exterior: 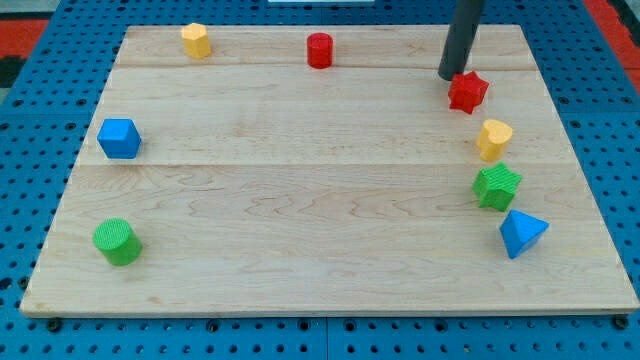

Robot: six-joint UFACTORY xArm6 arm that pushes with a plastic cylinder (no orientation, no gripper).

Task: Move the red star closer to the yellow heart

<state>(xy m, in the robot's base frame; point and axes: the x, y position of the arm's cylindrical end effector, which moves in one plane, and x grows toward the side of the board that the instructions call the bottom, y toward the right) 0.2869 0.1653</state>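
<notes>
Room on the wooden board (300, 190) is widest through the middle, with the blocks scattered around its edges. The red star (468, 92) sits toward the far right, a little in from the far edge and with some bare wood between it and the right edge. The yellow heart (493, 139) lies just near of it and slightly right, close but apart, a narrow strip of wood showing between them. Nearer again along the right side are the green star-like block (497, 187) and then the blue triangular block (522, 234), which is the closest of all to the right edge.

On the far edge stand a yellow hexagonal block (196, 41) at the left and a red cylinder (319, 50) near the middle. The left side holds a blue cube (119, 138) and, nearer, a green cylinder (117, 242).

My tip (450, 76) rests just left of the red star on its far side, touching it or nearly so; I cannot tell which. The rod is a bare end that grasps nothing, and its upper part is cut off by the top of the view.

The star's points spread all round, so no long axis or heading can be made out.
</notes>
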